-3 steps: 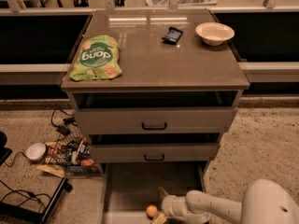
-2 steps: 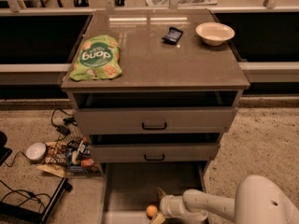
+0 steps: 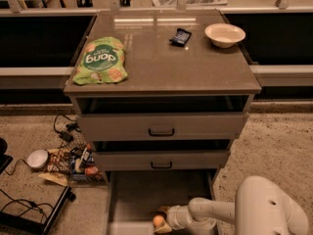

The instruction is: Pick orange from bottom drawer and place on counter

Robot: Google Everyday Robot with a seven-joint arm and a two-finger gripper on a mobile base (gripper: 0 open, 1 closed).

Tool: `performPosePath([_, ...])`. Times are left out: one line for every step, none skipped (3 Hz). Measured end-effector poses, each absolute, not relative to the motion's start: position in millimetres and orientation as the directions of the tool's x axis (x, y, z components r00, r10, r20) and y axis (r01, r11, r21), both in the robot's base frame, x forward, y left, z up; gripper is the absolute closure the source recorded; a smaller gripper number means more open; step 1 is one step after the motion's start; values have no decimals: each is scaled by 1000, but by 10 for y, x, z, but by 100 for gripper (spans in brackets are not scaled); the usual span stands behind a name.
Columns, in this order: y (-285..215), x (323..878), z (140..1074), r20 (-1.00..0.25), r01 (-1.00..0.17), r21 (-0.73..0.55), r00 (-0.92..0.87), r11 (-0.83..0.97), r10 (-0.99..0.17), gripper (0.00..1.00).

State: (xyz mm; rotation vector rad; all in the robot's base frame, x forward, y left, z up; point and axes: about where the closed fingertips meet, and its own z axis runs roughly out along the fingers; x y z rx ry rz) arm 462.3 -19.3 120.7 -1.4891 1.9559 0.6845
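Gripper (image 3: pixel 165 220) low in bottom drawer (image 3: pixel 146 195) w/ fingers (image 3: pixel 164 210) spread astride orange (image 3: pixel 158 221): prob. light, firm, rolls; pinch across middle.

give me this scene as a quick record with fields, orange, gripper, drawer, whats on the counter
orange: in the open bottom drawer, near its front
gripper: down in the bottom drawer, right beside the orange
counter: holds green snack bag, dark packet, white bowl
task state: orange not yet on counter

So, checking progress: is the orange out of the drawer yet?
In: the orange sits inside the open bottom drawer, gripper beside it.
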Motion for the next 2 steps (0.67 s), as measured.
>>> performPosePath([-184,4600,1181,-699,-970,60,-208,234,-684,61])
performPosePath([-139,4618,1413,-728,-969,77,-216,235,-651,85])
